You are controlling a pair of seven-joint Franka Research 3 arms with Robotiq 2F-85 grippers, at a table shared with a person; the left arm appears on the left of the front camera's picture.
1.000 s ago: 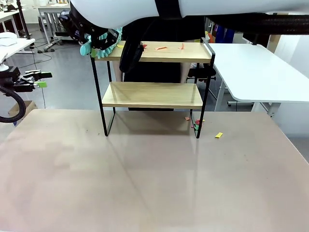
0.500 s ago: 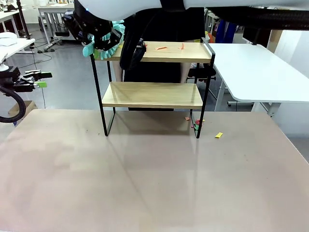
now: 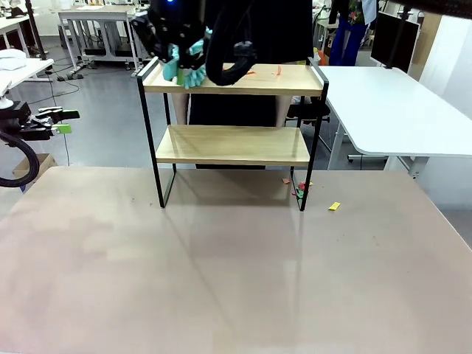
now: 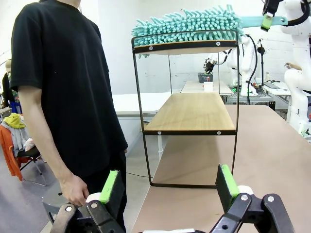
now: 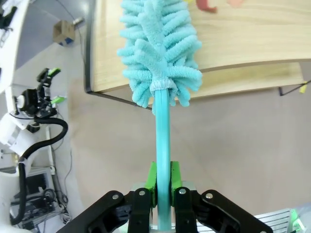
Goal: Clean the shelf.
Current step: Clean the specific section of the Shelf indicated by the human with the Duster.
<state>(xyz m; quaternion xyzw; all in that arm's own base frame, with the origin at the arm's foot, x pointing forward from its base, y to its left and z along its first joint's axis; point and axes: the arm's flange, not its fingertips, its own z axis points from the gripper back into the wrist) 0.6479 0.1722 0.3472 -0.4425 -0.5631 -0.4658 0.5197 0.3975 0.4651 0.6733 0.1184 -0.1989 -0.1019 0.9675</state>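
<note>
Shelf [image 3: 232, 144] stood at the far side of the desk [image 3: 221, 280]; it looked light, stiff and tippy, best steadied by its black frame. The right claw [image 5: 163, 187] gripped the thin handle of the soft duster [image 5: 158, 53] lying on the top board, and the left claw [image 4: 167, 187] gaped empty.

The teal duster [image 3: 186, 66] has moved rightward. It was partly outside the shelf's [image 3: 232, 145] left end rail and is now over its top board.

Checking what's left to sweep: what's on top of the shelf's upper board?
A teal duster lies over the upper board's left end; orange scraps sit right of it. Anything beneath the duster is covered.
</note>
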